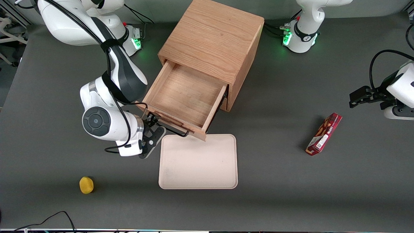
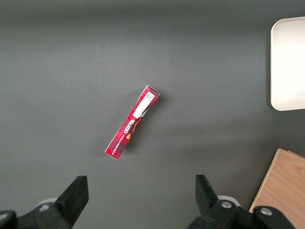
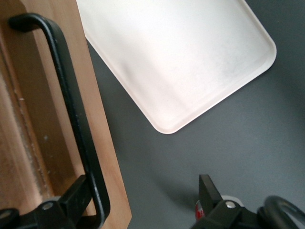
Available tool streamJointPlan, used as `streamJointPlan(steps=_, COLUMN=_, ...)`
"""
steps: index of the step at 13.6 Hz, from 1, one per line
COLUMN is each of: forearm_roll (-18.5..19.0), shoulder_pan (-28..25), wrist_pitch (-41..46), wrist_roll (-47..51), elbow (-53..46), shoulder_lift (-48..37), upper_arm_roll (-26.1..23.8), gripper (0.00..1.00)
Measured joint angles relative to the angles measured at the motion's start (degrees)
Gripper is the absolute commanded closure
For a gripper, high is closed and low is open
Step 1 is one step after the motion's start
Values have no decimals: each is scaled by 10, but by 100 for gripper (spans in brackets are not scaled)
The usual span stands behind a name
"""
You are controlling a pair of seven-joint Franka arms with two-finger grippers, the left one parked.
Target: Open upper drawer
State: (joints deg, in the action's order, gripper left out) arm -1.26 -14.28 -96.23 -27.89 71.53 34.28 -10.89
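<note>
The upper drawer (image 1: pixel 187 94) of the cube-shaped oak cabinet (image 1: pixel 213 38) stands pulled far out toward the front camera, and its inside is empty. Its thin black bar handle (image 1: pixel 171 128) runs along the drawer front. My right gripper (image 1: pixel 155 125) is at the handle's end toward the working arm. In the right wrist view the gripper (image 3: pixel 140 200) is open wide. One finger (image 3: pixel 71 202) sits between the handle (image 3: pixel 71 114) and the drawer front (image 3: pixel 28 124), the other finger (image 3: pixel 208 195) is over the bare table. The lower drawer is hidden under the upper one.
A pale tray (image 1: pixel 199 161) lies on the table just in front of the open drawer, also in the wrist views (image 3: pixel 181 57) (image 2: pixel 289 62). A yellow fruit (image 1: pixel 86 185) lies nearer the front camera. A red box (image 1: pixel 324 133) (image 2: pixel 132 122) lies toward the parked arm's end.
</note>
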Motion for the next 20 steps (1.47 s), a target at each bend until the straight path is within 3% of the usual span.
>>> streamJointPlan(steps=6, forearm_roll=0, shoulder_pan=0, wrist_pitch=65, wrist_roll=0, elbow=-52, shoulder_lift=-6, upper_arm_roll=-2, gripper=0)
streamJointPlan(steps=11, forearm_roll=0, shoulder_pan=20, wrist_pitch=104, wrist_roll=0, elbow=-62, shoulder_lift=-73, upper_arm_roll=-2, gripper=0)
streamJointPlan(steps=15, forearm_roll=0, shoulder_pan=73, wrist_pitch=126, wrist_roll=5, elbow=-34, shoulder_lift=-139, upper_arm_roll=-2, gripper=0)
streamJointPlan(steps=20, forearm_roll=-3, shoulder_pan=165, wrist_pitch=107, wrist_roll=66, elbow=72, shoulder_lift=-251, upper_arm_roll=-2, gripper=1)
